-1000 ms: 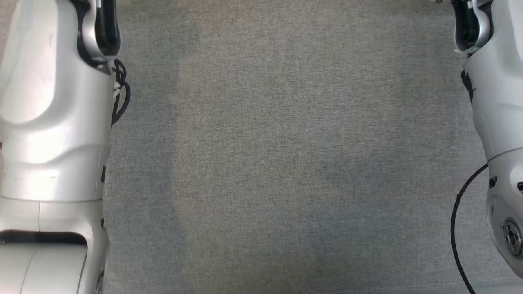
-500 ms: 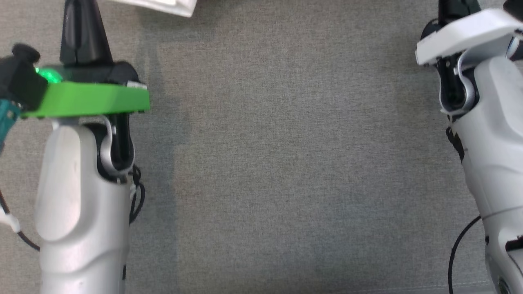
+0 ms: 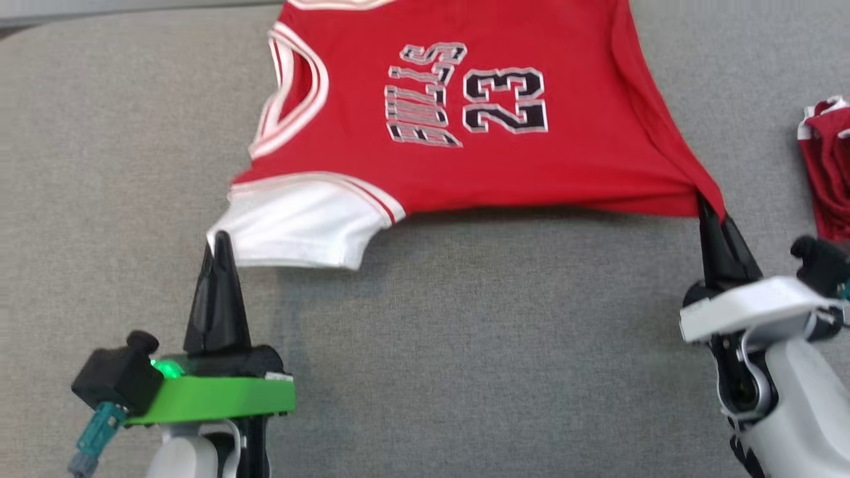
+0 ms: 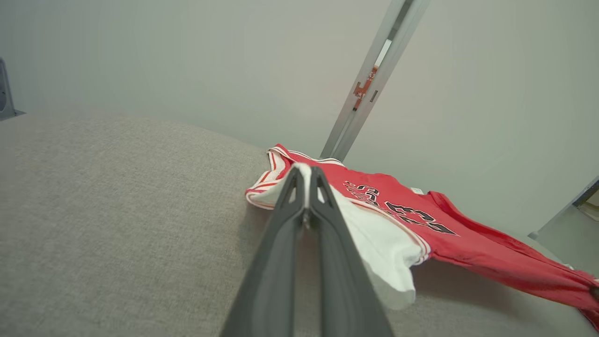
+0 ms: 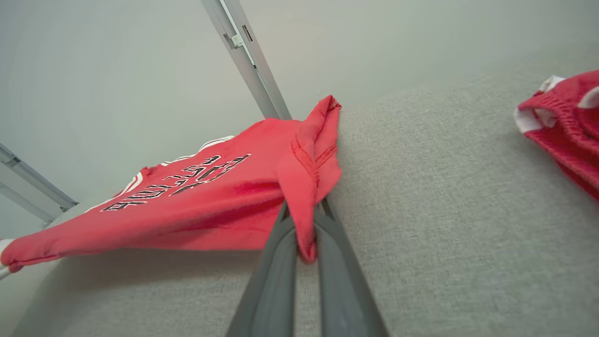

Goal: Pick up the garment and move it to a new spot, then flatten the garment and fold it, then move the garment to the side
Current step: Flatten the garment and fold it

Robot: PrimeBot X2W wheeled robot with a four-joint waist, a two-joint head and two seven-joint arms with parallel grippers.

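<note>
A red basketball jersey (image 3: 465, 119) with "BULLS 23" print and a white folded-out part (image 3: 299, 226) is stretched above the grey surface. My left gripper (image 3: 219, 240) is shut on its white corner, seen pinched between the fingertips in the left wrist view (image 4: 305, 172). My right gripper (image 3: 705, 202) is shut on the red hem corner; in the right wrist view the cloth (image 5: 306, 159) drapes over the closed fingers. The jersey (image 4: 412, 220) hangs taut between both grippers, its far edge out of frame at the top of the head view.
A second red garment with white trim (image 3: 827, 172) lies bunched at the right edge, also in the right wrist view (image 5: 566, 121). The grey fabric surface (image 3: 465, 345) spreads wide below the jersey. Metal frame posts (image 4: 369, 84) stand behind.
The head camera has tilted up, so the jersey and both gripper tips now show. The arms themselves moved too, apart from the camera shift.
</note>
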